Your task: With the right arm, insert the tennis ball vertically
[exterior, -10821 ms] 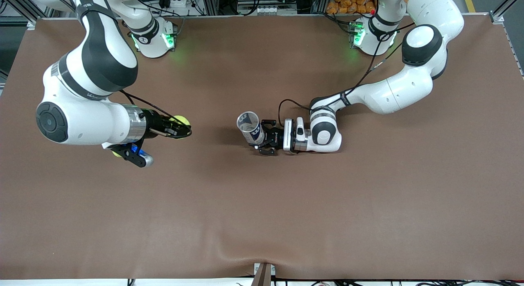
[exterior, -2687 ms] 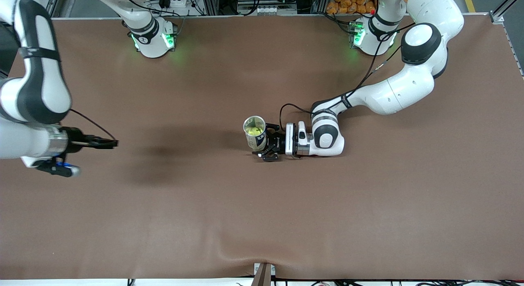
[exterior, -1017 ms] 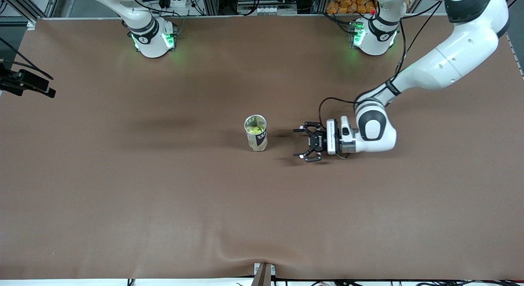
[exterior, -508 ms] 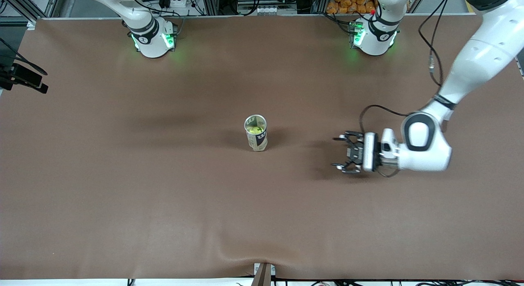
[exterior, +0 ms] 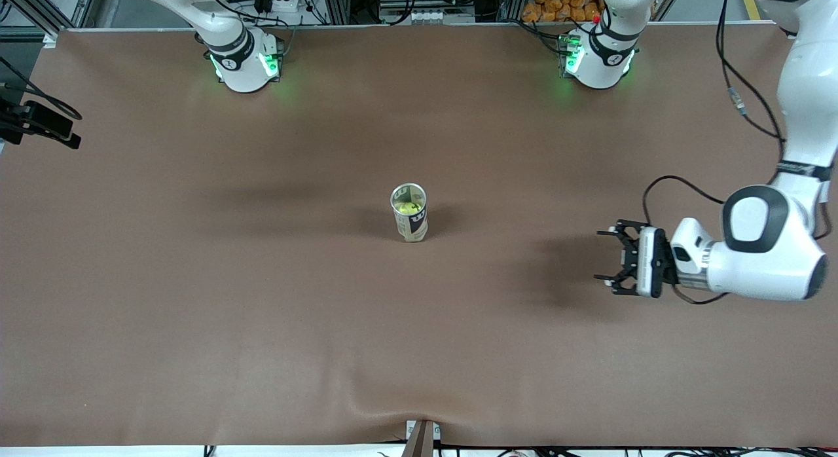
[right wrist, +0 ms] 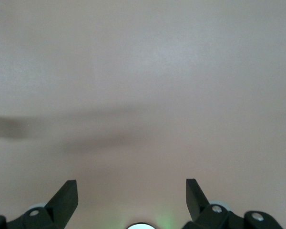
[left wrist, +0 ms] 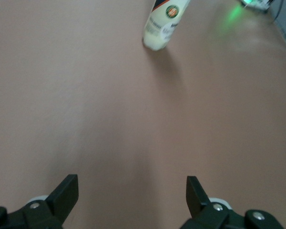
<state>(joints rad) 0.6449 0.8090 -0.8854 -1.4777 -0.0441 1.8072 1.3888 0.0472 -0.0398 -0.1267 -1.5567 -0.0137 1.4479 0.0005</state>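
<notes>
A clear tube can [exterior: 410,222] with a dark label stands upright mid-table, its mouth open upward. The yellow-green tennis ball [exterior: 410,208] lies inside it. My left gripper [exterior: 605,256] hangs open and empty over the table toward the left arm's end, well clear of the can. In the left wrist view the can [left wrist: 164,24] shows far off past the open left gripper [left wrist: 132,180]. My right gripper [right wrist: 131,183] is open with only bare table below it. Only a black part of the right hand [exterior: 42,124] shows, at the right arm's edge of the table.
The brown table mat [exterior: 262,313] has a raised wrinkle near the front edge [exterior: 386,404]. The two arm bases [exterior: 245,64] [exterior: 596,57] glow green along the back. A cable [exterior: 681,185] loops from the left wrist.
My left gripper has drawn away from the can toward the left arm's end of the table, still open. The right hand has risen and moved well aside. The can and ball have not moved.
</notes>
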